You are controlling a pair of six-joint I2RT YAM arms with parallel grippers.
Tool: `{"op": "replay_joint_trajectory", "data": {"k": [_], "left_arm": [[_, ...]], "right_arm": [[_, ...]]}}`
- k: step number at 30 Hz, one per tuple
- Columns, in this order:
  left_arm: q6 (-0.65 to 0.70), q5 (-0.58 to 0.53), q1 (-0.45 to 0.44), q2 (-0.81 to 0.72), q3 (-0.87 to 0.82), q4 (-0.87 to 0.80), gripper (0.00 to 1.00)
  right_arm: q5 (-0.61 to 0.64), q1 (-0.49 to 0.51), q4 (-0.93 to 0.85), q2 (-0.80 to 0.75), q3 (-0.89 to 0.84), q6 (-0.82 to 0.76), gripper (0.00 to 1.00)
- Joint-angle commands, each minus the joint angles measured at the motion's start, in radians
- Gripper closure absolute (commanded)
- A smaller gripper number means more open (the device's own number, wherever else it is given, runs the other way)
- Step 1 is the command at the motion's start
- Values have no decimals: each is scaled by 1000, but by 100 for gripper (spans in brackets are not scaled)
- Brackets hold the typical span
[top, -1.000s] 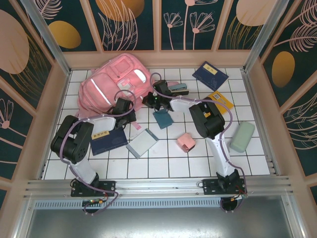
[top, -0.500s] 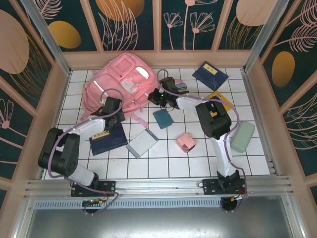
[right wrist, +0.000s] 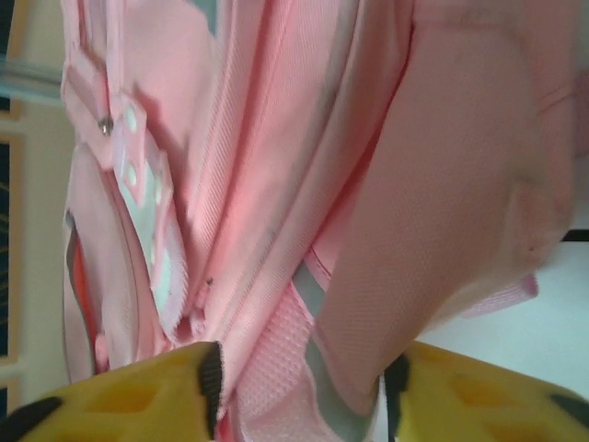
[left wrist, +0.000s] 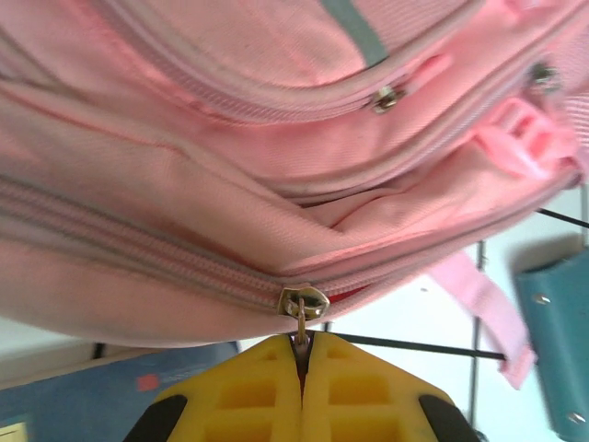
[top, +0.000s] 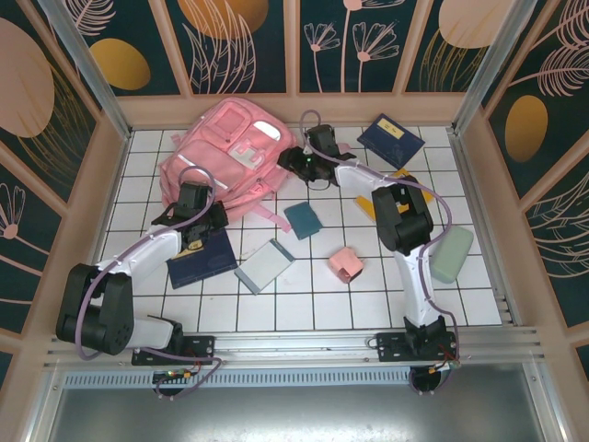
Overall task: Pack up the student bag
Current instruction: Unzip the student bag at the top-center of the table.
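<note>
You have one backpack (top: 225, 152) and two dark blue books: one book (top: 390, 139) to the right of the backpack, the other book (top: 204, 261) below it. Below and right of it, count one each: yellow book (top: 414, 184), teal wallet (top: 302, 219), grey notebook (top: 264, 267), pink box (top: 346, 263), green case (top: 448, 253).

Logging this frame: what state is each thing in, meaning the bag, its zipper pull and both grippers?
student bag: lying flat, front side up.
zipper pull: pinched between yellow fingers.
left gripper: shut on the zipper pull.
right gripper: jaws apart, bag fabric between them.
</note>
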Motion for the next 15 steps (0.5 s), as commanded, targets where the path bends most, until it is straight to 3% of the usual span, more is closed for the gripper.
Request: {"op": "replay_joint_trajectory", "data": {"k": [1, 15], "left_arm": [[-1, 135, -7, 9, 24, 63, 100], [-47, 183, -168, 96, 107, 116, 100]], "right_arm": [[75, 1, -5, -69, -10, -12, 43], [105, 138, 15, -290, -344, 193, 38]]}}
